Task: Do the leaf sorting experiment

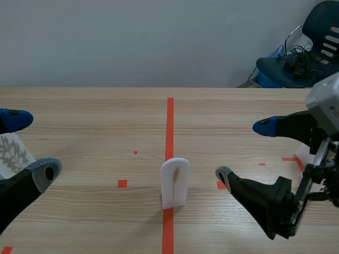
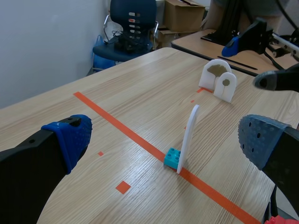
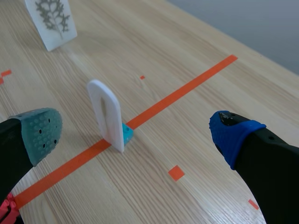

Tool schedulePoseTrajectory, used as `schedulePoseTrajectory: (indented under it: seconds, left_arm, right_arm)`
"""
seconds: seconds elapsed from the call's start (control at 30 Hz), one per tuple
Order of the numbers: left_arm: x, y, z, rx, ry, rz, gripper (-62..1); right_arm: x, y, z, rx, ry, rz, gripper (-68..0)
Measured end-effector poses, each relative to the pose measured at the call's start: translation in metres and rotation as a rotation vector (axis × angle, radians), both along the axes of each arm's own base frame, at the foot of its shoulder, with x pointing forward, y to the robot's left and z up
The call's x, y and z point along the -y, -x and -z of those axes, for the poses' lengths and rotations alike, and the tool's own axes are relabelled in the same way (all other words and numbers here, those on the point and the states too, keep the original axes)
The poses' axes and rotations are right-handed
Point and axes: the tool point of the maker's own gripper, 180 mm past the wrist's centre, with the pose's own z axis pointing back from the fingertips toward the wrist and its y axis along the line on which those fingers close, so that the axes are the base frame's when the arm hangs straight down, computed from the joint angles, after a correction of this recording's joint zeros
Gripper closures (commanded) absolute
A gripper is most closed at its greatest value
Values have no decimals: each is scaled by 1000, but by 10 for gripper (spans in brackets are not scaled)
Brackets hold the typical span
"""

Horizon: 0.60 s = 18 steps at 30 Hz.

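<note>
A white arched card (image 1: 175, 182) stands upright on the orange centre tape line, held in a small cyan brick (image 2: 172, 157). In the left wrist view this card (image 2: 189, 137) shows edge-on, ahead of my open left gripper (image 2: 163, 135). In the right wrist view the card (image 3: 106, 114) and its cyan brick (image 3: 127, 132) stand between and just ahead of my open right gripper (image 3: 136, 133). In the scene view the left gripper (image 1: 29, 148) and the right gripper (image 1: 244, 151) flank the card, both apart from it and holding nothing.
A white card with a leaf print (image 1: 11, 153) stands by the left gripper and shows as the leaf card (image 3: 52, 21). Two more arched leaf cards (image 2: 214, 74) stand near the right arm. An office chair (image 1: 307, 53) sits beyond the table's far right.
</note>
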Motion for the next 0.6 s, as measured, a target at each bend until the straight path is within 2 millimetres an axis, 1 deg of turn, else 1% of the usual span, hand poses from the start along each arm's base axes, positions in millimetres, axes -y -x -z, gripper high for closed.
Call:
schedulePoseTrajectory:
  seconds: [0.07, 0.27, 0.37, 0.6]
  left_arm:
    - [0, 0, 0, 0, -1, 0, -623]
    - [0, 0, 0, 0, 0, 0, -623]
    - [0, 0, 0, 0, 0, 0, -623]
    - [0, 0, 0, 0, 0, 0, -623]
  right_arm:
    - [-4, -3, 14, -15, 16, -16, -679]
    - [-13, -27, 44, -41, -29, -5, -679]
    - [-23, -32, 62, -62, -16, -22, -679]
    - [-51, -42, 91, -106, -34, -36, -679]
